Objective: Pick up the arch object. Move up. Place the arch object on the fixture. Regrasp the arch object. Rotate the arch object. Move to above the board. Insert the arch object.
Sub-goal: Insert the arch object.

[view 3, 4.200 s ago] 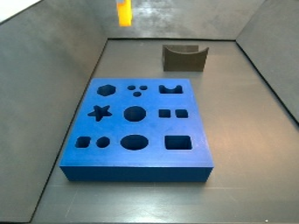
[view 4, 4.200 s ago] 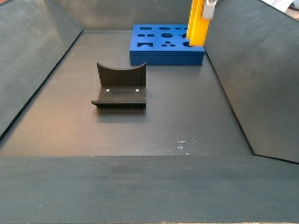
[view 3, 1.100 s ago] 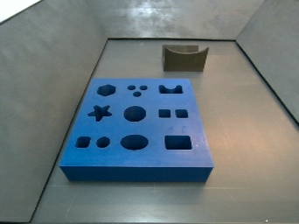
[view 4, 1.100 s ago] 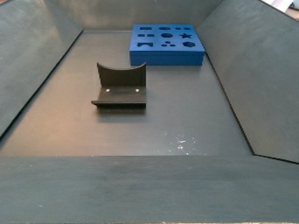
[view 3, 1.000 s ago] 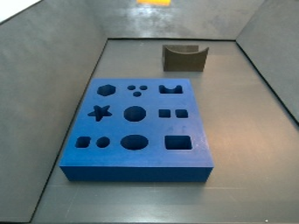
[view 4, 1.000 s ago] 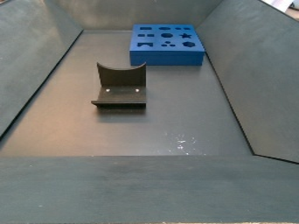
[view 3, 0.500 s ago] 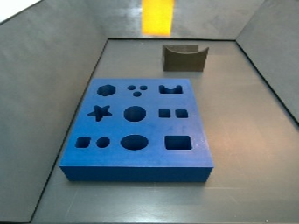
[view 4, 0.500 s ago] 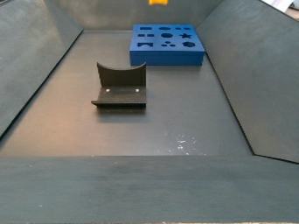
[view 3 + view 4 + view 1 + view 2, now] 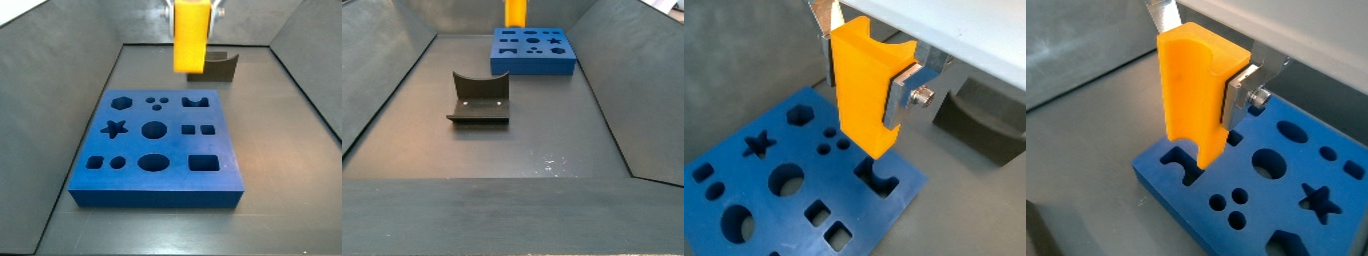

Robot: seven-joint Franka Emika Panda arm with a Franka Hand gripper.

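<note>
— Where is the arch object [image 9: 867, 85] now?

— The gripper [image 9: 871, 70] squeezes it tight and holds it upright, above the board [image 9: 158, 150], right over the arch hole.

— What changed?

— A moment ago only its tip showed up high. Now it has come lower, so pushing it in looks next.

— And the fixture [image 9: 477, 99]?

— Empty, same spot.

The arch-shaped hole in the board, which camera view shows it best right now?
A wrist view: the arch-shaped hole is close and large at the board edge, just under the arch object in the gripper. Another wrist view partly hides it behind the block. Both side views show it small.
</note>
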